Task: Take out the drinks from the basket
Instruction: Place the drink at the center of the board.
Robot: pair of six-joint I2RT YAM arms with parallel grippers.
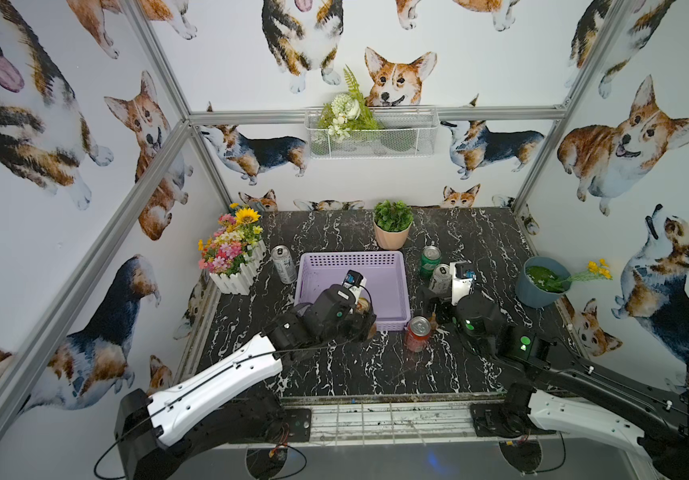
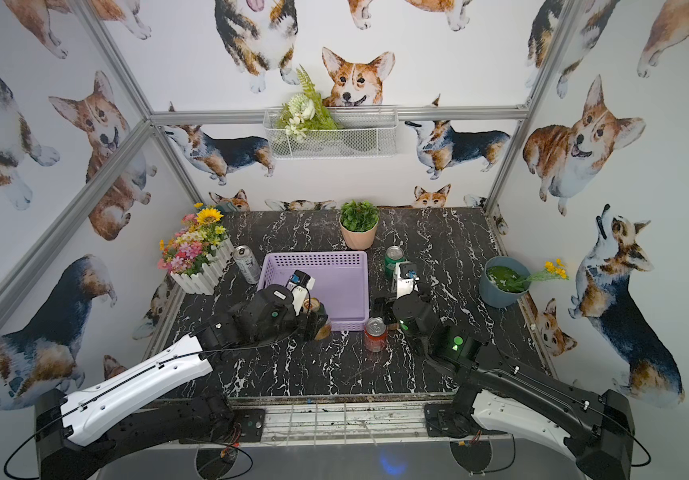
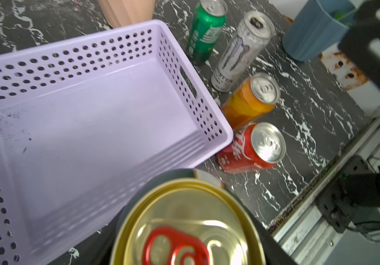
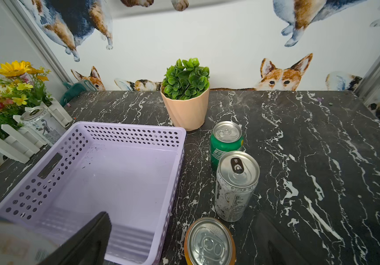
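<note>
The lavender basket (image 1: pixel 351 259) sits mid-table, and its floor (image 3: pixel 92 128) is bare. My left gripper (image 1: pixel 364 316) is shut on a green-and-gold can (image 3: pixel 184 220) with a gold top and red tab, held above the basket's near rim. To the right of the basket, four cans stand in a row. They are green (image 1: pixel 430 258), silver (image 1: pixel 440 277), orange (image 4: pixel 209 243) and red (image 1: pixel 417 332). Another silver can (image 1: pixel 284 262) stands left of the basket. My right gripper (image 4: pixel 184 218) is open above the orange can, one finger over the basket's corner.
A peach pot with a green plant (image 1: pixel 392 228) stands behind the basket. A white fence box of flowers (image 1: pixel 234 259) is at the left and a blue pot (image 1: pixel 542 284) at the right. A white wire basket (image 1: pixel 372 133) hangs on the back wall.
</note>
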